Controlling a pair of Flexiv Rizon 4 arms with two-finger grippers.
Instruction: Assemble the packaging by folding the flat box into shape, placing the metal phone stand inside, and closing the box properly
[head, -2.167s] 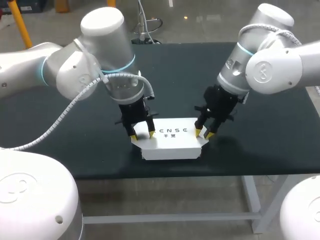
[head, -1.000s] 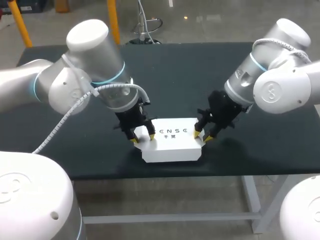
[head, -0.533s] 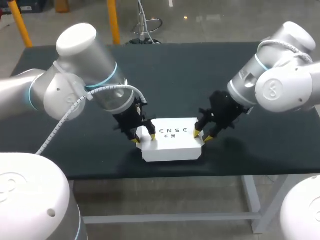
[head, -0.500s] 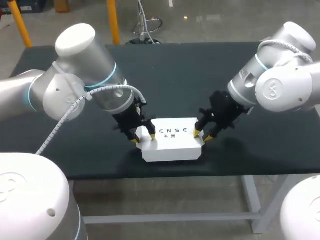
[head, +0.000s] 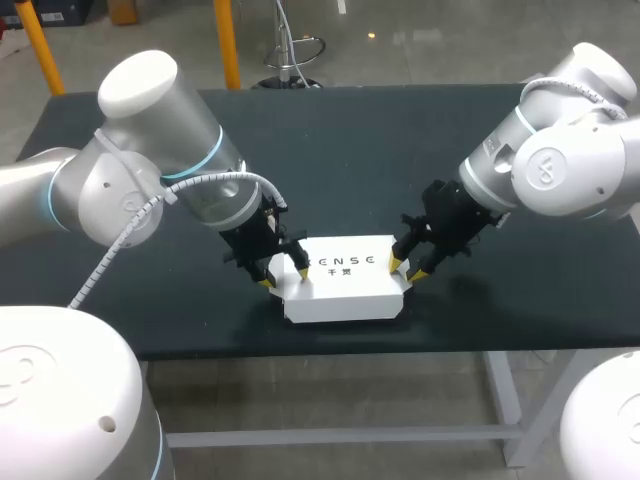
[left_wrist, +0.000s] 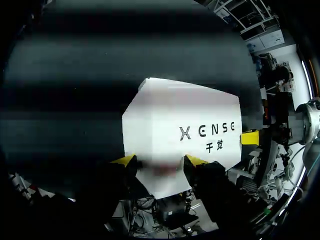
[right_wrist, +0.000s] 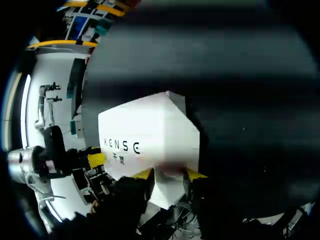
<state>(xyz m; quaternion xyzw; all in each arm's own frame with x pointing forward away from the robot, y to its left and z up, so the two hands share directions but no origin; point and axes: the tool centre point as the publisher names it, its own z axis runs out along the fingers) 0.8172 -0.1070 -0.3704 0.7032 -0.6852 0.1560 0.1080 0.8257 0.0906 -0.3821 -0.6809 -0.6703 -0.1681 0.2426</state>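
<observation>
The white box (head: 345, 280) with dark lettering on its lid lies folded into shape near the table's front edge; the phone stand is not visible. My left gripper (head: 284, 278) is tilted over the box's left end, one yellow tip on the lid and the other outside the end wall. In the left wrist view the box (left_wrist: 185, 125) lies ahead of the open left gripper (left_wrist: 160, 160), its end reaching between the fingers. My right gripper (head: 404, 270) stands open at the box's right end. There the box's corner (right_wrist: 150, 130) sits between the fingers of the right gripper (right_wrist: 170, 174).
The dark table (head: 350, 150) holds nothing else that I can see. Its front edge runs just below the box, and both arms lean in from the sides.
Both arms have leaned further outward while their grippers stayed at the box's ends. The flared side tabs seen earlier still stick out from the box. The left fingers spread slightly.
</observation>
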